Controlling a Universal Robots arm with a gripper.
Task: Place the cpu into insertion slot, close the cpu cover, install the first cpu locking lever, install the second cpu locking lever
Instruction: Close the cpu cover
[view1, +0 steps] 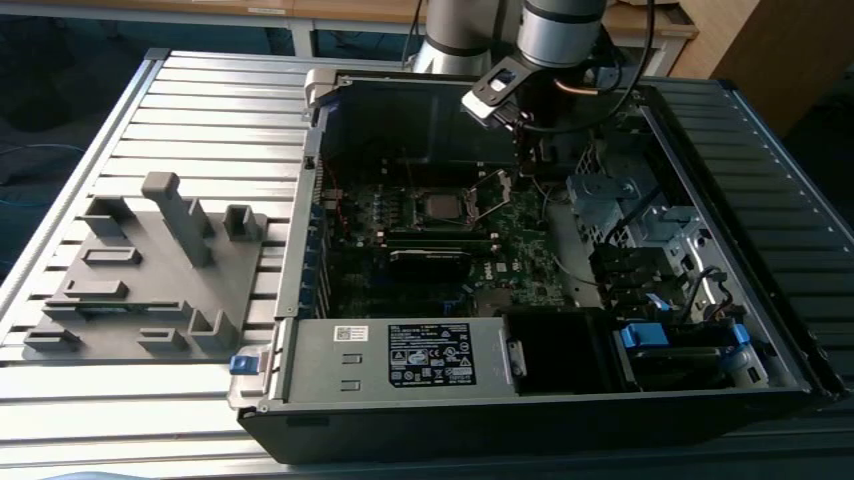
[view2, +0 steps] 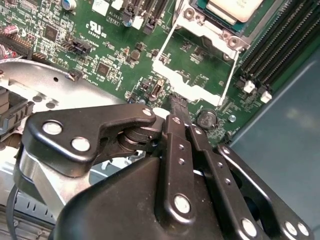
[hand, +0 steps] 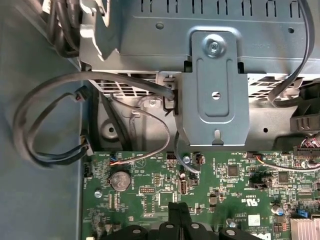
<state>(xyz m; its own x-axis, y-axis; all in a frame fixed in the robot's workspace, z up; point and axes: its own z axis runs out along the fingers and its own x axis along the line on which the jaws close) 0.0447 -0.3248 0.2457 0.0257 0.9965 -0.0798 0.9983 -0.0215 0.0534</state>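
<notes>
Black linkage bars of my gripper (view2: 177, 102) stand foremost, jaws drawn together with no visible gap, tips touching the near bar of the cpu cover (view2: 190, 86), a silvery open-centred frame swung back from the insertion slot (view2: 204, 5) toward me, where the cpu (view2: 234, 7) lies flat, pale metal top upward.

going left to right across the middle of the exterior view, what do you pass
grey fixture plate with upright blocks → cpu → cpu cover, standing open → grey metal drive cage
</notes>
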